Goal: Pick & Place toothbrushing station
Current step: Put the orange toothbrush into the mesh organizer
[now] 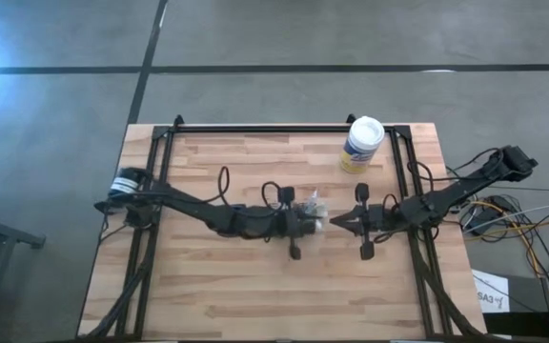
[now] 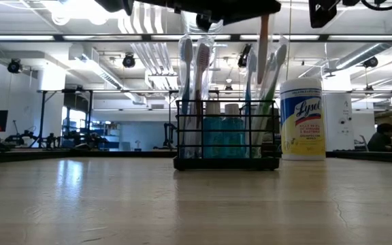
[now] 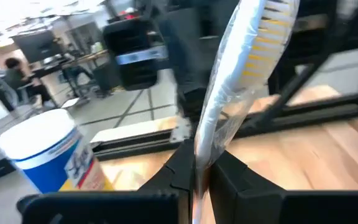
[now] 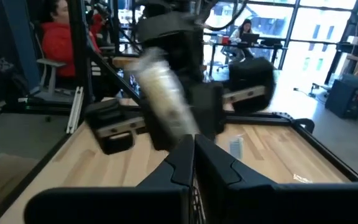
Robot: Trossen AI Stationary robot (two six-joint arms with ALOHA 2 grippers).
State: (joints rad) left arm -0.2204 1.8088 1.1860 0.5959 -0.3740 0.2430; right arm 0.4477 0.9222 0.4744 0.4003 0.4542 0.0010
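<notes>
Left wrist view: left gripper (image 3: 199,177) clamped on a wrapped toothbrush (image 3: 244,74), right gripper (image 4: 194,163) shut with nothing visibly between its fingers, both meeting above the toothbrushing station (image 2: 227,133) at table centre. Station itself upright on the wood, Lysol canister (image 2: 303,119) beyond it. Better to guide the brush straight down into a hole, slowly, without knocking neighbouring brushes.

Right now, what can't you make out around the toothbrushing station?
- Toothbrushing station: its rack and brush tops show below the arms in the low view; in the high view both grippers hide most of it.
- Right gripper: whether it holds anything; the wrapped item before it is blurred.
- Left gripper: shut on a wrapped toothbrush, whose handle end is hidden behind the fingers.
</notes>
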